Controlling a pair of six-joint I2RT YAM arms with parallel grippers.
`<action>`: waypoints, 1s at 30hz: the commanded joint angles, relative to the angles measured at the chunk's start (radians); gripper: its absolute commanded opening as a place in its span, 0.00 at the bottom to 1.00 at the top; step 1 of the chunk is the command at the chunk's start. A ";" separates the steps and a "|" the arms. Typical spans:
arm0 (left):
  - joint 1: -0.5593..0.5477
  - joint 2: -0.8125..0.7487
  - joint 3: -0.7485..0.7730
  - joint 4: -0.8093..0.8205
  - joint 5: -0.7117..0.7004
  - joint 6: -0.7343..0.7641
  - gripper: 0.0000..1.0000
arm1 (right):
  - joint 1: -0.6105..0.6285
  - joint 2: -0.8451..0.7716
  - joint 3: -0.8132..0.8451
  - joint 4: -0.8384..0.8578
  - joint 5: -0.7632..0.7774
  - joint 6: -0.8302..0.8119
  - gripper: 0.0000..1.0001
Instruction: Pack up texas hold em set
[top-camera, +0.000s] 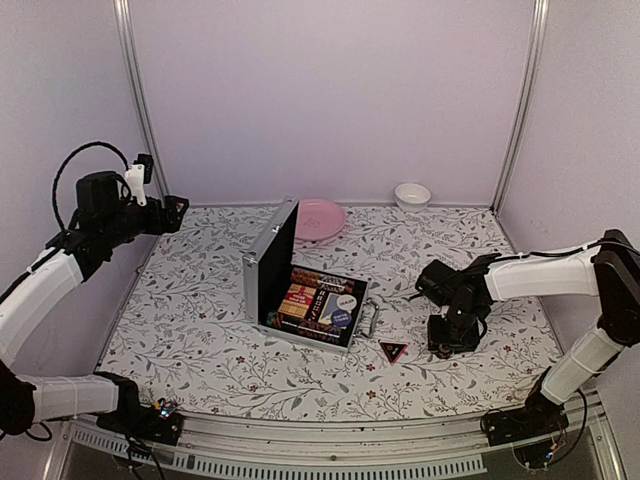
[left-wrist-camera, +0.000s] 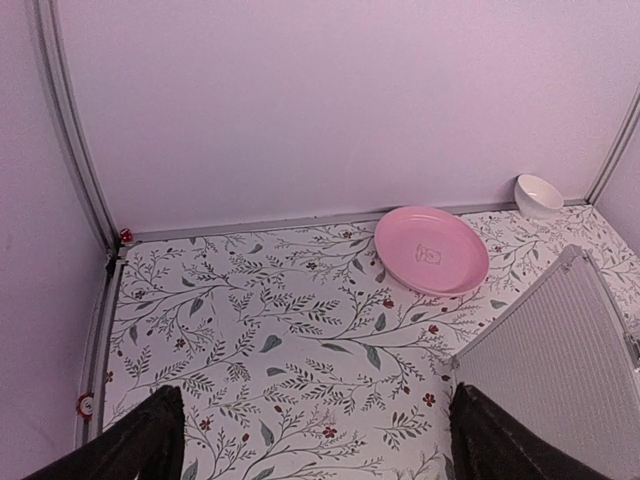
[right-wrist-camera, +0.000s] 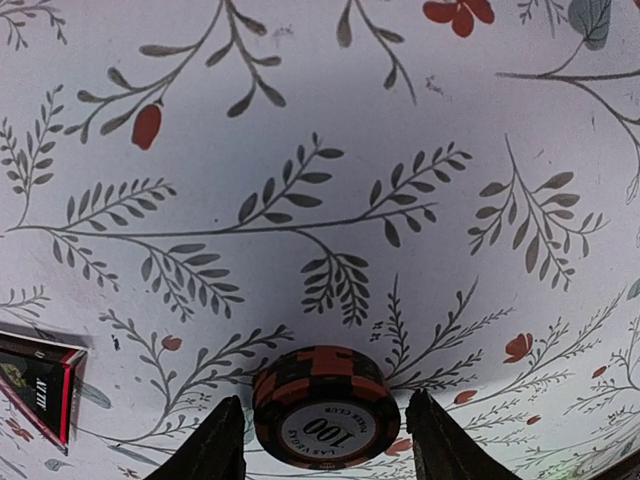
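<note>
At the upper left of the overhead view, the left gripper (top-camera: 166, 215) hangs high over the floral tablecloth (top-camera: 190, 320), its dark fingers (left-wrist-camera: 140, 445) spread wide at the bottom corners of its wrist view. Near centre, the silver aluminium case (top-camera: 262, 272) lies open with its lid upright. Its black-lined base holds chip stacks (top-camera: 299, 300) and card decks (top-camera: 334, 305), and the metal handle (top-camera: 368, 318) is on its right edge. The pink plate (top-camera: 320, 218) lies behind the lid. The black-and-red triangle (top-camera: 392, 351) lies on the cloth, right of the case and below it in frame. The small white bowl (top-camera: 412, 194) stands at the back wall. At right, the right gripper (top-camera: 445, 342) points down at a red-and-black chip stack (right-wrist-camera: 325, 405) marked 100. Its fingers (right-wrist-camera: 215, 445) are part-spread just beside either flank, with a sliver of cloth between.
</note>
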 joint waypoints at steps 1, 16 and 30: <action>0.008 0.001 -0.006 0.015 -0.002 0.015 0.92 | 0.007 0.027 -0.014 0.024 -0.009 0.004 0.55; 0.009 0.001 -0.006 0.017 -0.001 0.017 0.92 | 0.008 0.046 -0.057 0.047 -0.042 0.013 0.46; 0.007 -0.003 -0.006 0.017 0.008 0.011 0.92 | 0.010 0.023 -0.056 0.024 -0.014 0.007 0.36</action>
